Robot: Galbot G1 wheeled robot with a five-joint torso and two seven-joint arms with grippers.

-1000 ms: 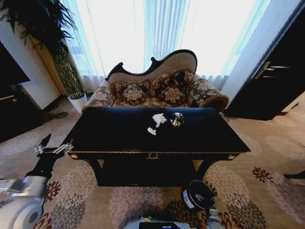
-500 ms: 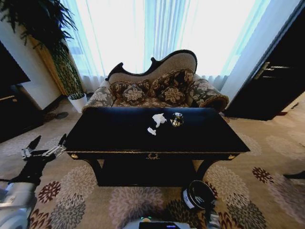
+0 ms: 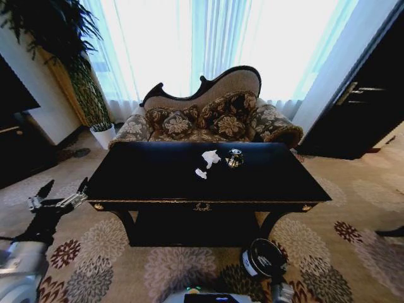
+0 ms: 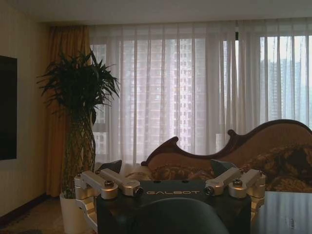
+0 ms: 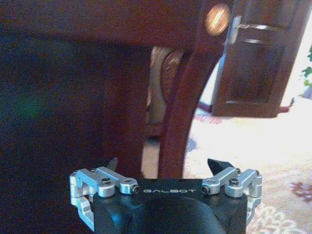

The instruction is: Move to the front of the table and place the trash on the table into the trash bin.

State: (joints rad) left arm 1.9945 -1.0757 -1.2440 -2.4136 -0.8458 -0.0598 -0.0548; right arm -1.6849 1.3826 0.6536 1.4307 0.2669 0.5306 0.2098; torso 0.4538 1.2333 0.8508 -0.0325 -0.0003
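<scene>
Black and glossy, the table (image 3: 252,183) spans mid-frame ahead of me. At bottom centre-right on the carpet I see the trash bin (image 3: 261,257), standing upright with its mouth facing up; I cannot tell what is inside. On the tabletop, just above centre, sit a dark shiny object (image 3: 234,158), a white paper wad (image 3: 211,157) and a smaller white scrap (image 3: 201,173). My left gripper (image 3: 58,194) hangs at lower left with fingers spread, well apart from that trash. My right gripper (image 5: 163,168), also spread, faces a table leg (image 5: 178,112).
</scene>
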